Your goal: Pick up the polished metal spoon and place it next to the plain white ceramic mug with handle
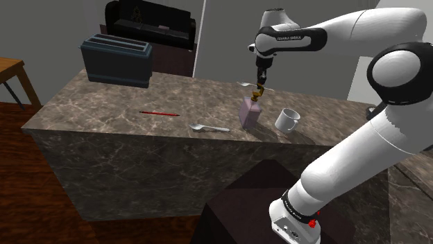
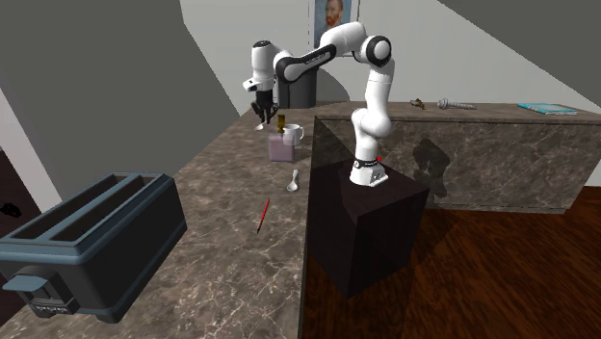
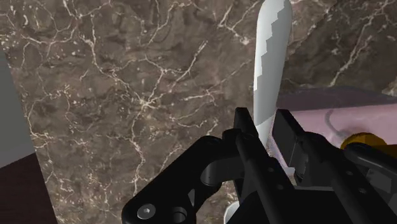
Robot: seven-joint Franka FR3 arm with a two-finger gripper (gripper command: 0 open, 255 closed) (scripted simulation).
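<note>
While the dark stand (image 1: 243, 208) sits closest in the shoulder view, the brown marble counter (image 1: 97, 121) begins just past it. A white spoon (image 1: 208, 127) lies flat on that counter, off to the shoulder view's left of the white mug (image 1: 286, 120). A pink bottle (image 1: 250, 113) with a gold cap stands between them, just beside the mug. A thin red stick (image 1: 159, 112) lies farther from the mug on the same side. Up over the bottle, near the mug, the gripper (image 1: 261, 82) hangs in the air. Its fingers (image 3: 247, 133) pinch the grey metal spoon (image 3: 270, 57) by one end, well clear of the counter. Farthest from the mug, a dark blue toaster (image 1: 116, 61) stands at the counter's back corner.
</note>
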